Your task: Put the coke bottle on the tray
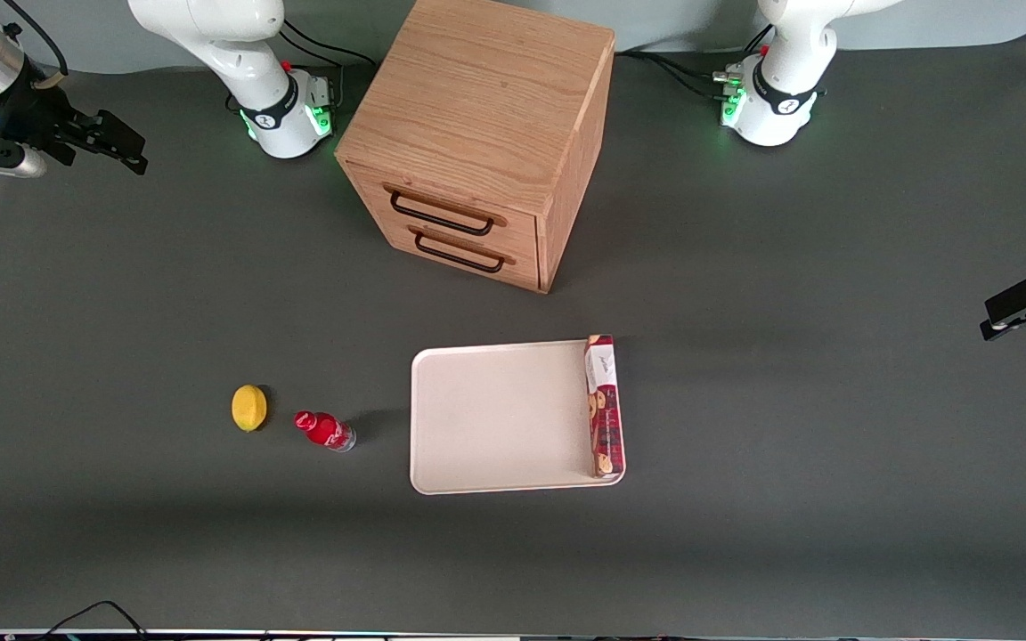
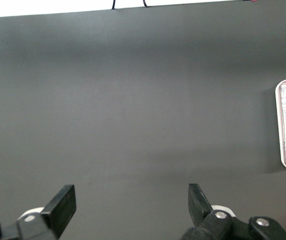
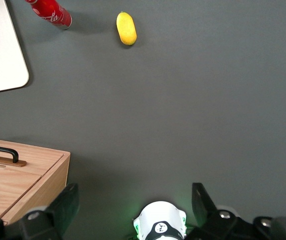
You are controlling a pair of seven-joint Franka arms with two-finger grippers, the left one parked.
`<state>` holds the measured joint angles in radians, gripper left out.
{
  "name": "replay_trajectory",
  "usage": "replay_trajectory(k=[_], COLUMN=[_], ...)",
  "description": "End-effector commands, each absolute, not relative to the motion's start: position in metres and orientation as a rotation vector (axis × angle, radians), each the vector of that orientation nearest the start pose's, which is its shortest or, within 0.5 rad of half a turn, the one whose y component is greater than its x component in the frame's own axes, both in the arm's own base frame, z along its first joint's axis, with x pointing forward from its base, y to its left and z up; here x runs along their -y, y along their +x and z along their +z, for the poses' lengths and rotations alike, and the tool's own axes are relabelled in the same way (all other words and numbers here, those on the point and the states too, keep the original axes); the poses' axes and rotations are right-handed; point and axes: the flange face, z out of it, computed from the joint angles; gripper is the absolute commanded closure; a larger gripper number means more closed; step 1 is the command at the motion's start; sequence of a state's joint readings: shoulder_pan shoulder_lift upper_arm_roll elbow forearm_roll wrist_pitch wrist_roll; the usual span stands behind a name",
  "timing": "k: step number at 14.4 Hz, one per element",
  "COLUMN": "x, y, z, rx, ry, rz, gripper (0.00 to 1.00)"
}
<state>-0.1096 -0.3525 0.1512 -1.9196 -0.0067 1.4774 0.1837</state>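
Observation:
The coke bottle point(image 1: 324, 431), tiny with a red cap and red label, stands upright on the dark table, between the yellow fruit point(image 1: 249, 408) and the cream-white tray point(image 1: 495, 418). It does not touch either. In the right wrist view the bottle point(image 3: 50, 11) and a corner of the tray point(image 3: 0, 55) show. My right gripper point(image 1: 126, 142) hangs open and empty at the working arm's end of the table, well away from the bottle and farther from the front camera. Its fingers stand wide apart in the right wrist view point(image 3: 135, 205).
A long red cookie box point(image 1: 604, 405) lies along the tray's edge toward the parked arm's end. A wooden drawer cabinet point(image 1: 477, 133) with two closed drawers stands farther from the front camera than the tray. The yellow fruit point(image 3: 126, 28) lies beside the bottle.

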Motion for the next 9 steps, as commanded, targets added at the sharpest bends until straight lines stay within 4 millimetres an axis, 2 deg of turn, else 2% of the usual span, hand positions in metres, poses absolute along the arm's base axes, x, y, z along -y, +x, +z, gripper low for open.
replay_trajectory(k=[1, 6, 8, 9], x=[-0.029, -0.031, -0.059, -0.081], y=[0.435, 0.439, 0.464, 0.487], z=[0.635, 0.641, 0.644, 0.644], rx=[-0.212, -0.193, -0.095, -0.035], ry=[-3.172, -3.158, -3.154, -3.149], rz=[0.112, 0.114, 0.124, 0.144], gripper=[0.00, 0.00, 0.00, 0.00])
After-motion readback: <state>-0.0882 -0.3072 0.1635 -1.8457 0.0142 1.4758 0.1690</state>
